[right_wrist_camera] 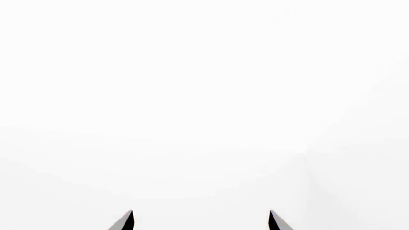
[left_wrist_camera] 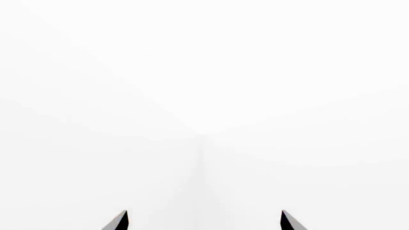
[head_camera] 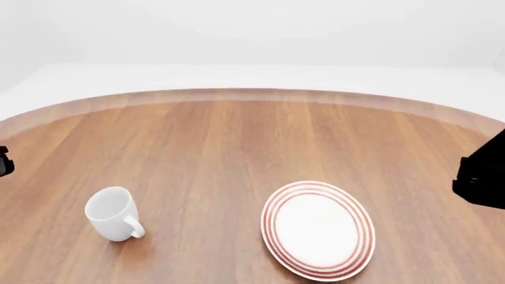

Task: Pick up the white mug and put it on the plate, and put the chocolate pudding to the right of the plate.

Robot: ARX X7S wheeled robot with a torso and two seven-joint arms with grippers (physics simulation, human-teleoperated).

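At the far left edge of the head view, a dark sliver of the left arm [head_camera: 4, 161] peeks in, well apart from everything on the round wooden table [head_camera: 236, 142]. Its own camera shows the left gripper [left_wrist_camera: 204, 220] with its two dark fingertips spread wide and nothing between them, pointed at blank white background, so it looks parked, not yet committed. Moving right, the white mug [head_camera: 113, 213] stands upright at lower left of the frame, mouth up, handle turned toward the lower right, free on all sides for a grasp. Right of centre lies the plate [head_camera: 318, 229], red-ringed and bare, well apart from the mug. At the right edge, a black block of the right arm [head_camera: 481, 177] hangs over the table's side; the right gripper [right_wrist_camera: 200, 220] is equally wide open and empty. The chocolate pudding shows in no view.
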